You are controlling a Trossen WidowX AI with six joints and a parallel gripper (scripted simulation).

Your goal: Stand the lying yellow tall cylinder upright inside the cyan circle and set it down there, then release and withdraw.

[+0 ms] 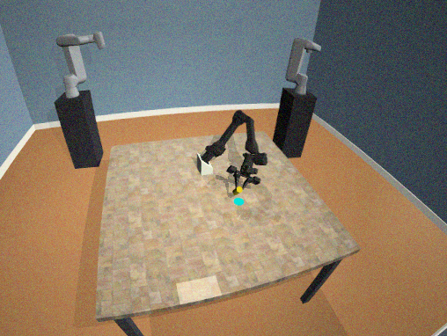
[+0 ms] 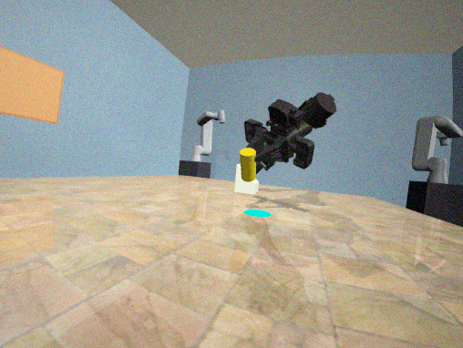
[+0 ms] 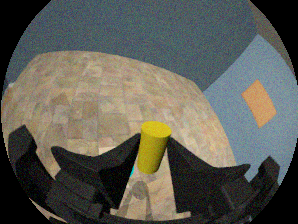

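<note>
This looks like a robot lab: a tiled table (image 1: 145,246) stands in a bare blue-walled room, with grey robot arms on black pedestals at ten (image 1: 79,127) and one o'clock (image 1: 294,120).

Yellow cylinder (image 3: 153,147) pinched between dark tool (image 3: 148,177) fingers above tiled table (image 3: 87,96).

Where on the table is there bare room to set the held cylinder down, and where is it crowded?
The cyan circle shows nothing on it. Bare tabletop runs from it toward the near edge, bordered there by a pale rectangular patch. Crowded: behind the circle, where the gripper holds the yellow cylinder above the table, the arm's base and a white block.
</note>
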